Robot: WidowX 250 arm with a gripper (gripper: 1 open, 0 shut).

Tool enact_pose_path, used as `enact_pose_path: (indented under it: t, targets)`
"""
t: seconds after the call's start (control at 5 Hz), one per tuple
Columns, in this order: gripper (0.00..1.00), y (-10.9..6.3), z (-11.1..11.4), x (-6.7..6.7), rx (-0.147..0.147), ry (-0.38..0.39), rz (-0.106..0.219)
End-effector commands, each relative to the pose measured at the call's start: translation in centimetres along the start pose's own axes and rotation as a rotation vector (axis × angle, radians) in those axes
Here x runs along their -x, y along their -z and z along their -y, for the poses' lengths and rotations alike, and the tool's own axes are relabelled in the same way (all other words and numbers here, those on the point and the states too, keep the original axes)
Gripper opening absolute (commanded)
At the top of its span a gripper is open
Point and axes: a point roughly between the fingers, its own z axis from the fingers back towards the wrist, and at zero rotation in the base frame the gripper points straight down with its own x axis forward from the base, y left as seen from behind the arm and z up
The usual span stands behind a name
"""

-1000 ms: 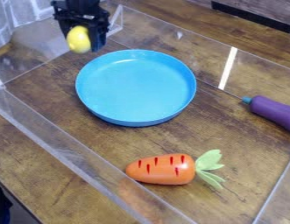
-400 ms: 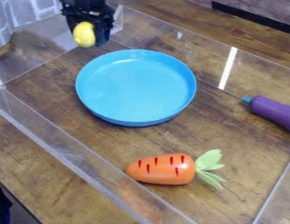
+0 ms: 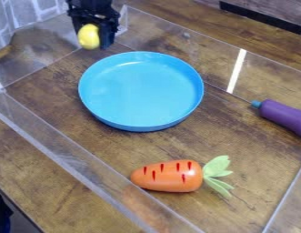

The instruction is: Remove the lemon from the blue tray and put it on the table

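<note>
The small yellow lemon [image 3: 88, 35] sits between the black fingers of my gripper [image 3: 91, 36], which is shut on it at the top left of the view, beyond the far left rim of the blue tray [image 3: 142, 89]. The round blue tray lies empty in the middle of the dark wooden table [image 3: 44, 118]. I cannot tell whether the lemon hangs above the table or touches it.
An orange carrot [image 3: 168, 176] with green leaves lies near the front, right of centre. A purple eggplant [image 3: 286, 115] rests at the right edge. Clear acrylic walls [image 3: 80, 164] border the table on the near-left and far sides.
The gripper with the lemon has moved slightly right and further back, away from the tray. The tray, carrot and eggplant have stayed put.
</note>
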Motion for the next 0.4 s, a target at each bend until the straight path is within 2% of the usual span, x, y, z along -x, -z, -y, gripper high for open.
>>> enact_pose_path:
  t: [0.0,0.2]
  targets:
    - [0.00,-2.84,-0.86,-1.73,-0.040,0.009,0.076]
    - [0.00,-2.65,-0.68,-1.20,-0.063,-0.035,0.072]
